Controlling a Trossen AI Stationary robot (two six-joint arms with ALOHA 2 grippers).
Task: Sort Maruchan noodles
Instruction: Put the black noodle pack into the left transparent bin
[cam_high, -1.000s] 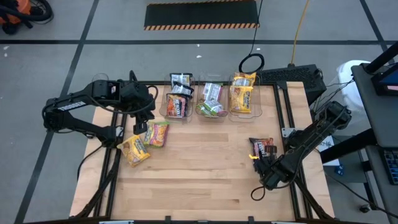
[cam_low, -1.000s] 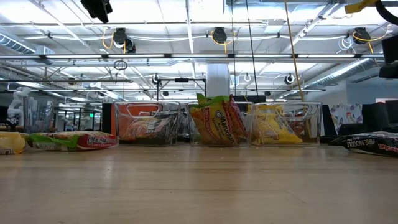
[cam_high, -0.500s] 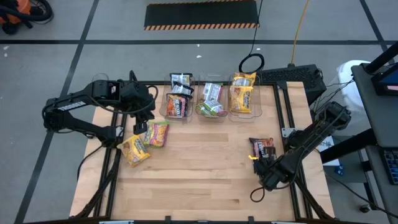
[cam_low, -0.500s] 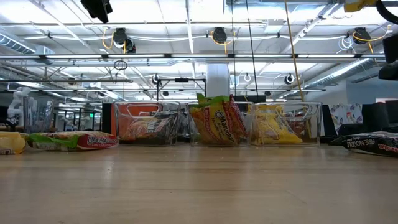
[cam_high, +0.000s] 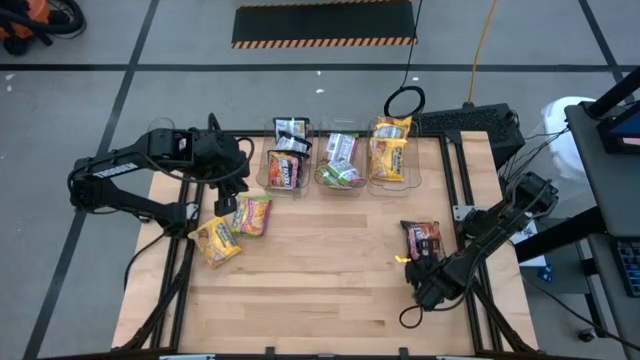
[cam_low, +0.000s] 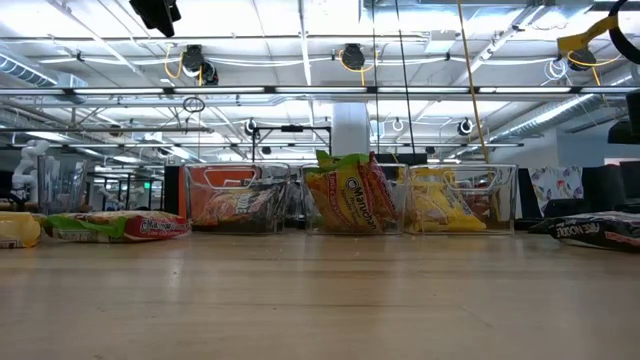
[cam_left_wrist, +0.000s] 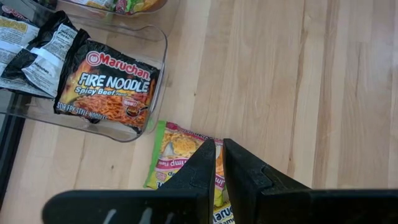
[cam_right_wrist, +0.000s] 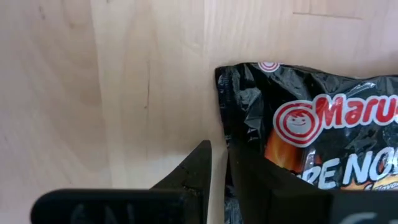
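Three clear plastic bins (cam_high: 340, 163) are filled with ramen packets; a black crinkly Fire Noodle packet (cam_high: 424, 237) lies just beside the empty, nearly pressed-together right hand (cam_high: 408, 262).

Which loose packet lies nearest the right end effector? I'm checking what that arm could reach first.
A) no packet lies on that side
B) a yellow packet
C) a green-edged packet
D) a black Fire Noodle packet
D: the black Fire Noodle packet lies alone on the table's right side, just beyond the right end effector, while the yellow packet and green-edged packet lie by the left arm.
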